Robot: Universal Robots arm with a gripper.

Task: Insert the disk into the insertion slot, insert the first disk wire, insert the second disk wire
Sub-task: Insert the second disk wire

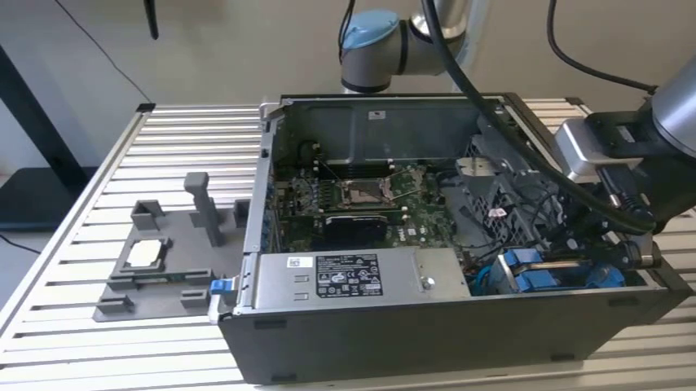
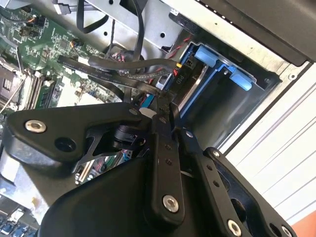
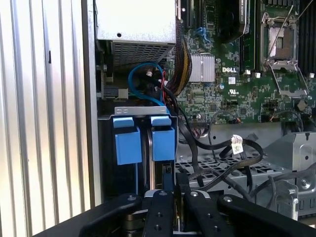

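Inside the open computer case, at the corner nearest the exterior view's right, we see the disk seated in the insertion slot, its blue carrier tabs standing at the mouth of the bay. Both wrist views show the same tabs, 2 of them side by side in the first wrist view, with the disk's thin edge running between them. Our gripper sits directly over that bay; in the second wrist view its black fingers are drawn together, pinching a dark flat connector on the end of a black cable. We judge the jaws closed on that cable end, just beside the disk's back edge. Loose black cables curl over the metal cage next to the motherboard. Well apart on the slatted table, toward the exterior view's left, stands a grey fixture tray with upright posts.
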